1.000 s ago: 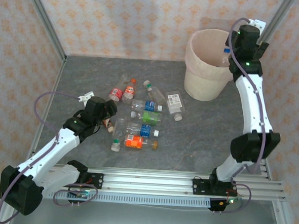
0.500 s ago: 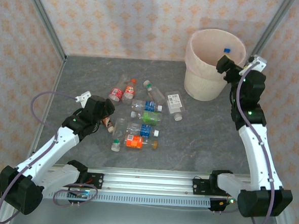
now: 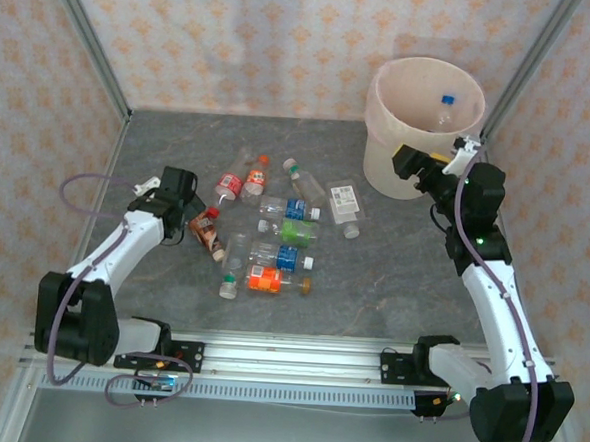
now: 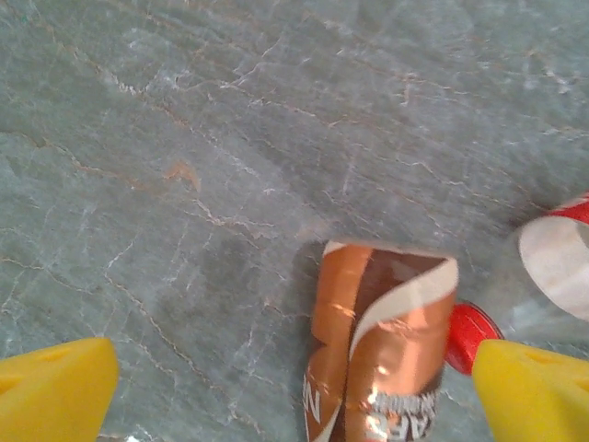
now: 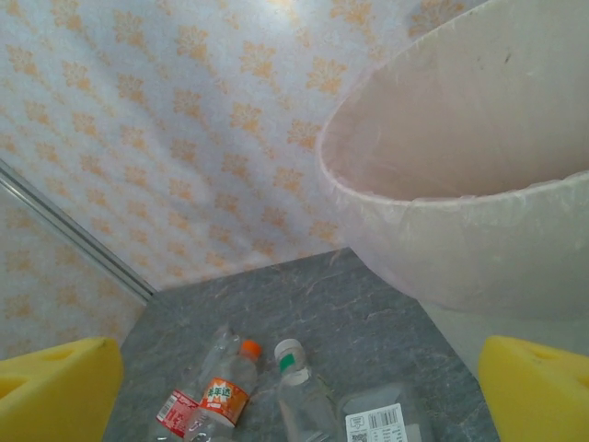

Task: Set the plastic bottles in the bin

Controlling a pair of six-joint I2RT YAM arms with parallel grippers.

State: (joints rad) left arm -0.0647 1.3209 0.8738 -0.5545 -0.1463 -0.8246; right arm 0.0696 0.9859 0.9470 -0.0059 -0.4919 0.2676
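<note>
- The left gripper (image 3: 191,218) sits low over the grey table (image 3: 160,143) on the left side. In the left wrist view its 2 yellow fingers (image 4: 55,391) stand wide apart, clamping nothing.
- A crushed bottle with a brown label (image 4: 382,354) and a red cap lies on the table between those fingers, closer to 1 of them. From above it lies (image 3: 207,232) at the left edge of the group of bottles.
- The other bottles lie loose in the middle of the table. A red-labelled one (image 3: 229,185) and an orange-capped one (image 3: 257,176) lie side by side at the far end.
- Right of those are a clear one with a pale cap (image 3: 300,179) and a flat one with a white label (image 3: 346,205).
- Nearer the arms lie blue-labelled (image 3: 296,209), green-labelled (image 3: 297,231) and orange-labelled (image 3: 263,277) bottles, close together.
- The bin (image 3: 408,178) stands upright at the far right of the table, close beside the group. 1 bottle with a blue cap (image 3: 444,108) lies inside it.
- The right gripper (image 3: 407,162) hangs in front of the bin's outer wall, below the rim. In the right wrist view its fingers (image 5: 538,387) are spread wide and hold nothing.
</note>
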